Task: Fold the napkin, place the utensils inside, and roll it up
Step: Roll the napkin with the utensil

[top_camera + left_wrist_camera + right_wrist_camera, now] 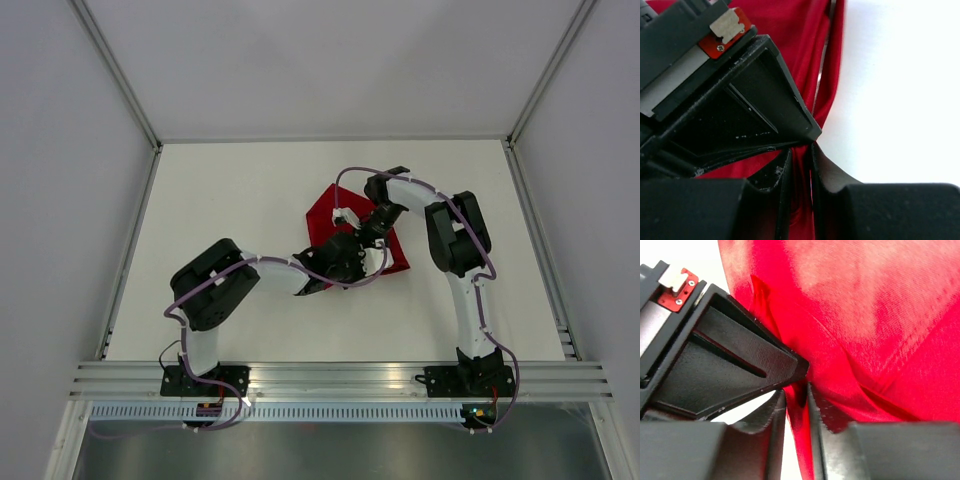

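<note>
Red napkin (324, 213) lay bunched mid-tabletop (230, 200), both arms meeting over its near edge. The left pincer (801, 156) was clamped on a raised pleat of cloth. The right pincer (796, 396) was opening around a pleat just beside it. The left pincer's hold probably kept the fold from springing open while the cloth was drawn over. A thin grey line within the fold was possibly a utensil (823, 60).

Deep-red napkin (322, 214), creased, bunched, partly folded
</note>
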Controlling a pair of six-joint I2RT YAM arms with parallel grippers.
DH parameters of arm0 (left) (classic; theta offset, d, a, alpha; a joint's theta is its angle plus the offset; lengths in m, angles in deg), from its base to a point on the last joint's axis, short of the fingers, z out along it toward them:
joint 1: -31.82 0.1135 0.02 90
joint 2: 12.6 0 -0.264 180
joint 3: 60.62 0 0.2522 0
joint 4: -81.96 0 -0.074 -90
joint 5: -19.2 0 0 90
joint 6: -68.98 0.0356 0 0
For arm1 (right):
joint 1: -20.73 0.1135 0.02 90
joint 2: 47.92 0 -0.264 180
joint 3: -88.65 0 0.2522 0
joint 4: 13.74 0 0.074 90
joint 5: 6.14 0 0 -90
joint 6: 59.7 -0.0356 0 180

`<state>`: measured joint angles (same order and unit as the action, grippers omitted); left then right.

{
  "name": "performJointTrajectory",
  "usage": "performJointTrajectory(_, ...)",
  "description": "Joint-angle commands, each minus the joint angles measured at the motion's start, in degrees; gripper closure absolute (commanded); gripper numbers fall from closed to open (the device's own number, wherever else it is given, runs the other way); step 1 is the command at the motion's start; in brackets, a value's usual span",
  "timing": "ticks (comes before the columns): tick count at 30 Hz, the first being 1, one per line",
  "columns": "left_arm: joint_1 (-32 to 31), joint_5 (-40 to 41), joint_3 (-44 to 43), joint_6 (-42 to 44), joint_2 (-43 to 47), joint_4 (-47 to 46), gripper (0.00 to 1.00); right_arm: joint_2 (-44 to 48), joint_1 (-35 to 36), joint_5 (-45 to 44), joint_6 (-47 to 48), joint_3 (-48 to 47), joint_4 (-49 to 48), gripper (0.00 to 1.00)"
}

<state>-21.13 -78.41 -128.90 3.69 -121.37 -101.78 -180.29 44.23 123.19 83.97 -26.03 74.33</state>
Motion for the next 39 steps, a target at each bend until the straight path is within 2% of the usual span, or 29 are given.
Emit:
performJointTrajectory(1, 0.47, -4.86, -1.55, -2.56, -3.64, 5.45, 0.98, 0.53, -0.21, -4.09, 2.05, 1.78, -5.49, 0.69)
performJointTrajectory(4, 1.7, -7.23, -1.64, -4.23, -3.47, 5.89, 0.98, 3.43, -1.27, -1.9, 0.65, 1.43, -5.22, 0.58)
performJointTrajectory(10, 4.95, -12.76, -0.77, -7.74, -2.76, 5.37, 0.98, 7.92, -4.25, 2.4, -4.44, -0.15, -5.92, 0.47)
performJointTrajectory(15, 8.73, -17.07, -0.76, -12.22, -2.85, 4.58, 0.98, 12.57, -7.86, 5.75, -7.44, 1.95, -10.13, 0.47)
performJointTrajectory(19, 11.63, -23.91, -0.93, -15.65, -3.46, 4.31, 0.98, 16.18, -11.81, 7.07, -8.93, 4.94, -14.88, 0.47)
performJointTrajectory(21, 13.56, -26.82, -1.63, -17.76, -4.25, 4.66, 0.98, 18.28, -12.95, 7.25, -8.15, 7.57, -17.69, 0.47)
performJointTrajectory(25, 17.35, -37.61, -4.01, -21.54, -6.8, 5.8, 0.98, 22.94, -13.66, 5.41, -5.16, 14.07, -23.4, 0.46)
performJointTrajectory(32, 22.71, -50.99, -7.79, -29.54, -12.34, 6.69, 0.98, 32.61, -13.23, 2.86, -1.38, 29.97, -38.51, 0.45)
performJointTrajectory(37, 24.29, -57.32, -11.74, -32.52, -16.46, 8.7, 0.98, 39.73, -8.5, -0.65, 0.73, 37.89, -46.42, 0.44)
performJointTrajectory(39, 24.65, -59.08, -14.02, -32.97, -17.61, 10.28, 0.98, 42.63, -5.85, -4.78, 1.52, 42.55, -49.94, 0.44)
